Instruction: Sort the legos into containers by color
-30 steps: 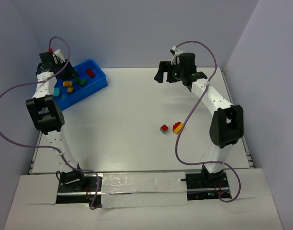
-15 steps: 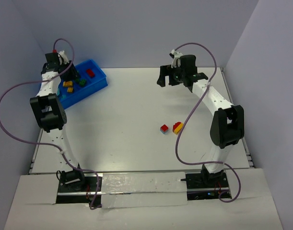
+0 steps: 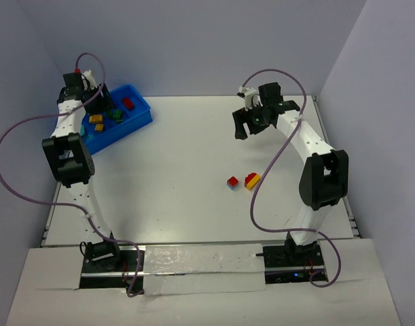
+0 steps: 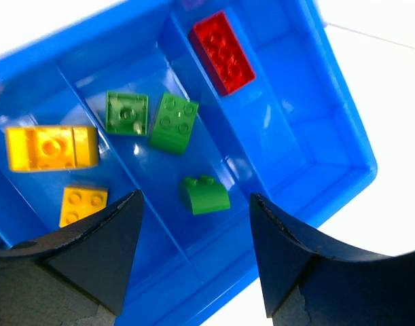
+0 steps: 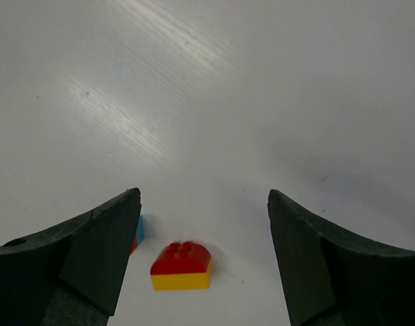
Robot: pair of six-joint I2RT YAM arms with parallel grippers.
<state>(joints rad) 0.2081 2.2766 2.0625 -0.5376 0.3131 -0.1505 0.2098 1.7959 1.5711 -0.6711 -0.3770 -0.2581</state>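
blue bin [image 3: 142, 115]: far left corner of the white table [image 3: 180, 149], set askew, with inner dividers forming long compartments.

contents, left wrist view:
- end compartment: one red brick [image 4: 222, 51], studs up.
- next compartment: a square green brick [image 4: 126, 113]; a second green brick [image 4: 173, 122] tilted just beside it; a rounded green brick [image 4: 204, 194] lying apart from those two, nearer the bin's outer wall.
- third compartment: a long yellow brick [image 4: 51, 147] and a small yellow brick [image 4: 83, 206], near each other but not touching.

left gripper [image 4: 195, 202]: above the bin, over the green compartment. jaws parted and gripping nothing. the rounded green brick rests on the bin floor under the gap, clear of both fingers.

right gripper [image 5: 204, 195]: over bare table, right of centre. jaws spread wide and holding nothing.

loose on the table, well apart from the bin:
- a red-and-yellow brick [image 5: 182, 266], rounded red top on a yellow base.
- a smaller brick [image 5: 137, 232] just beside it, mostly hidden behind a finger in the right wrist view. from above it looks red on top with a teal side, though it is too small to be sure.
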